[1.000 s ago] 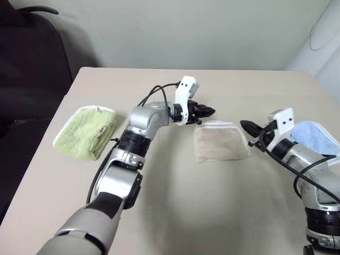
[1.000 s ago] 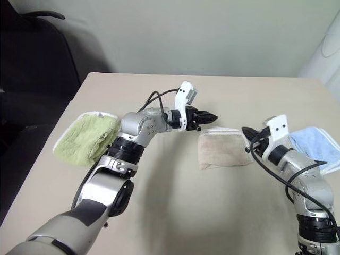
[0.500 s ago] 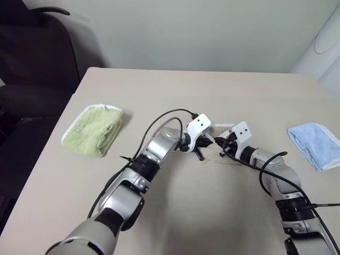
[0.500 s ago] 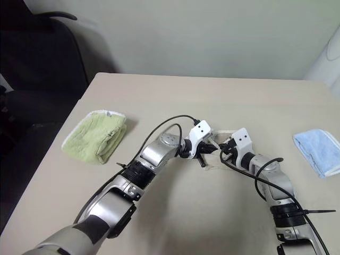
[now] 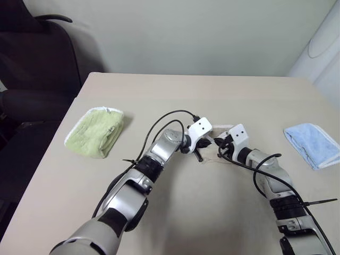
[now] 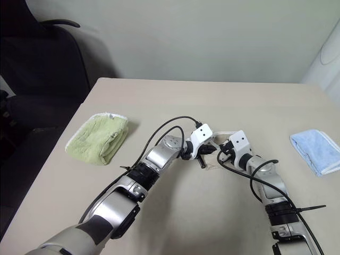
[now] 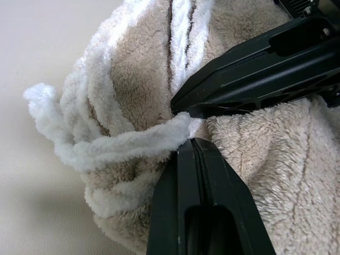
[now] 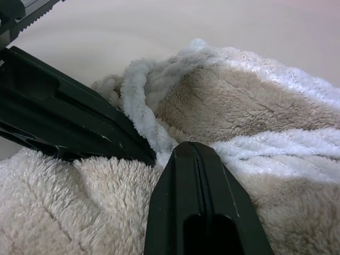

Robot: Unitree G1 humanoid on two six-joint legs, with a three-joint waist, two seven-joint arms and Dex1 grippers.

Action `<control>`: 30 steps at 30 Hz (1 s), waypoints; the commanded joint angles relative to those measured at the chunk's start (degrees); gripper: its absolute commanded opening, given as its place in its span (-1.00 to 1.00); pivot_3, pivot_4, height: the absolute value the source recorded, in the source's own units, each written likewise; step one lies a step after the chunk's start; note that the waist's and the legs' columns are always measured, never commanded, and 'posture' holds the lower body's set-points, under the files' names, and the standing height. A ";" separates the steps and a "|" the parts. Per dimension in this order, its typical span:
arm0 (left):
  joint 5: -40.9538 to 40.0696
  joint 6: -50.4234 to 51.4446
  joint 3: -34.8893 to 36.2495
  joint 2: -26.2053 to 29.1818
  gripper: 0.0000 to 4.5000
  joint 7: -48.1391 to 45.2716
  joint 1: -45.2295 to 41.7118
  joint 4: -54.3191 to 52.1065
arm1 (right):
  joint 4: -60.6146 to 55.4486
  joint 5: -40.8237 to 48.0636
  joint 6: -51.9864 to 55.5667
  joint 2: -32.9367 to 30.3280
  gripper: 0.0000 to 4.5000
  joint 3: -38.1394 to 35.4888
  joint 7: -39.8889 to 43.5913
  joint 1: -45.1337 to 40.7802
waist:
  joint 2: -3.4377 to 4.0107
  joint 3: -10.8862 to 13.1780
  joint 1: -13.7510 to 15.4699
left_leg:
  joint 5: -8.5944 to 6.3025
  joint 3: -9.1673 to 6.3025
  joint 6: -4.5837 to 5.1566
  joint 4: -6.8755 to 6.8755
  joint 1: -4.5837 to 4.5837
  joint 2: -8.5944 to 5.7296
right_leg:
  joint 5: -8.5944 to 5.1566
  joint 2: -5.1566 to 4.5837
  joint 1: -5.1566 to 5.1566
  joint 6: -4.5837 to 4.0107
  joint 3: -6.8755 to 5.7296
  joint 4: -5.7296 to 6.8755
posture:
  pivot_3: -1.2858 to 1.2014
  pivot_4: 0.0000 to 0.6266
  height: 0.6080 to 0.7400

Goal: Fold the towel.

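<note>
I am looking at both arms crowding in over the towel (image 7: 133, 95), which is lying near the middle of the desk (image 5: 175, 223), between the light green towel (image 5: 94, 132) on my left and the light blue towel (image 5: 312, 144) far off on my right. The left claw (image 5: 198, 154) and the right claw (image 5: 219, 151) are meeting tip to tip at the same spot on the cloth. In the left wrist view my own fingers are pressed together with the white stitched edging (image 7: 127, 146) running in at their tip, so I am reading the left claw as clamped on the towel's edge. In the right wrist view the right claw (image 8: 187, 151) is likewise closed, its tip buried where the white edging curls into the beige pile, so it seems to be pinching the towel too. My judgement is that both claws are taking hold so close together in order to catch one corner or edge layer for a fold.

Much is hard to make out. From the head views the towel is almost wholly covered by the two wrists and their cables, so I am unable to tell its outline or how many folds it already has. Whether each claw has one layer or several, I cannot tell; the cloth is bunching around the tips.
</note>
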 commanded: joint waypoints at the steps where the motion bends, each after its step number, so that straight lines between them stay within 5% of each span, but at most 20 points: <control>1: -1.50 0.91 4.39 0.47 -0.99 0.42 1.81 -1.86 | -1.13 -0.07 0.57 -0.76 -1.00 -1.39 0.36 1.36 | 0.00 0.00 -0.01 | 0.00 0.01 0.00 0.00 0.00 -0.01 | 0.00 0.00 0.00 0.00 0.01 0.00 | 0.03 -0.52 0.92; 3: -12.68 5.45 22.96 6.46 -1.00 4.43 5.84 -14.93 | -11.44 9.91 6.83 -2.57 -0.83 -9.07 2.73 1.50 | 0.08 0.09 -0.28 | 0.01 0.03 -0.01 -0.03 -0.15 -0.01 | 0.00 0.00 0.00 0.01 0.01 0.00 | 0.03 -0.52 0.92; 5: -18.57 8.86 31.72 8.74 -1.00 7.04 8.40 -22.47 | -15.45 14.19 9.94 -3.71 -0.57 -12.65 3.74 1.47 | 0.09 0.13 -1.27 | 0.34 0.40 -0.47 -0.24 -0.79 -0.06 | 0.33 0.21 -0.79 0.48 -0.03 0.19 | 0.03 -0.52 0.92; 7: -20.53 10.60 32.95 8.45 -1.00 8.37 9.40 -25.33 | -15.58 14.47 10.67 -4.30 -0.32 -12.81 3.59 1.43 | 0.05 0.11 -1.16 | 0.97 0.54 -1.22 -0.21 -1.20 0.01 | 0.37 0.35 -1.34 0.57 -0.09 0.33 | 0.03 -0.52 0.92; 11: -22.68 12.78 34.04 7.81 -1.00 9.91 10.21 -28.96 | -16.00 14.20 10.93 -4.84 0.29 -12.94 3.30 1.32 | 0.12 0.07 0.75 | 0.81 0.19 -0.94 -0.34 -1.21 -0.07 | 0.19 0.06 -1.49 0.63 -0.01 0.16 | 0.03 -0.52 0.92; 16: -23.27 13.25 33.74 8.43 -1.00 10.18 10.87 -30.76 | -15.40 18.20 14.98 -5.19 0.35 -16.10 2.58 0.34 | 0.11 0.08 0.96 | 0.57 0.34 -0.57 -0.07 -1.68 -0.20 | 0.27 -0.20 -1.47 0.80 -0.13 0.00 | 0.03 -0.52 0.92; 21: -23.83 13.80 33.18 9.94 -1.00 9.87 11.64 -31.60 | -13.31 20.88 18.94 -7.18 0.98 -19.16 3.20 0.04 | 0.11 0.08 0.68 | 0.63 0.44 -0.66 -0.09 -1.80 -0.21 | 0.31 -0.20 -1.62 0.88 -0.11 -0.02 | 0.03 -0.52 0.92; 30: -25.75 16.06 32.69 13.04 -1.00 9.16 15.83 -37.35 | -7.97 24.90 24.60 -12.12 0.98 -21.42 7.52 1.06 | 0.11 0.08 0.53 | 0.63 0.43 -0.63 -0.11 -1.79 -0.19 | 0.32 -0.20 -1.62 0.87 -0.07 -0.02 | 0.03 -0.52 0.92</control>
